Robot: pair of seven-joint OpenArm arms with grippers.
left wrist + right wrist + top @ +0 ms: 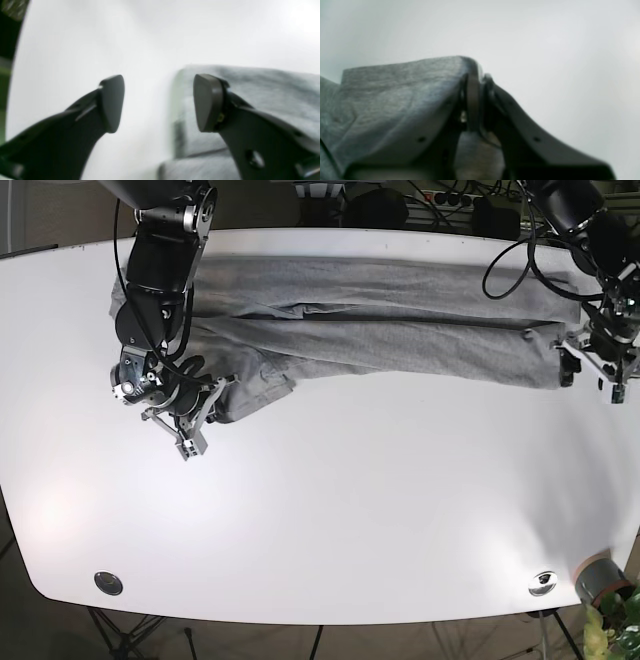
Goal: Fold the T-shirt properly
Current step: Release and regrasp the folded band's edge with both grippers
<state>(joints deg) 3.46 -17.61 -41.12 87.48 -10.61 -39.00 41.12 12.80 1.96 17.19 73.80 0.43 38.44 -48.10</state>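
Observation:
A grey T-shirt (380,320) lies stretched across the far half of the white table (350,510), folded lengthwise into a long band. My right gripper (478,100) is shut on the shirt's cloth (402,100), which drapes over one finger. In the base view it (200,415) sits at the shirt's left end. My left gripper (160,102) is open and empty, low over the table, with one finger (207,102) above the shirt's edge (262,90). In the base view it (590,375) is at the shirt's right end.
Two round metal inserts (107,582) (542,582) sit near the table's front edge. A pot with a plant (602,582) stands off the front right corner. Cables (520,260) hang over the back right of the table.

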